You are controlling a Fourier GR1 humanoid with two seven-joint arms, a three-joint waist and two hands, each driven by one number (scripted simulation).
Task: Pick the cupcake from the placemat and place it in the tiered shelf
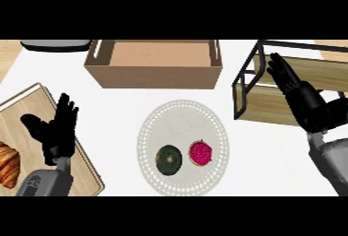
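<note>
Head view, contents of a white tabletop [122,106].

Placemat [153,133]: pale, round, lace-edged, at the centre of the view. It bears two small round items side by side in its lower half, just apart from each other. Dark green item [168,160]: left of the pair, round with a yellowish middle. Pink cupcake [200,153]: right of the pair, slightly higher in the view, lying on the placemat, touched by neither hand.

Tiered shelf [272,103]: black frame with light wooden boards, at the right edge, close to the placemat's right rim.

Wooden crate [155,76]: open-topped, brown, behind the placemat at upper centre. A grey object [55,45] shows partly beside its upper left corner.

Cutting board [31,103]: light wood, at the left edge, tilted in the view. A croissant [8,165] lies on its lower left part.

Left hand [55,131]: black, over the cutting board, fingers straight and spread, holding nothing.

Right hand [302,99]: black, in front of the tiered shelf, fingers straight and held together, pointing up and left, holding nothing.
</note>
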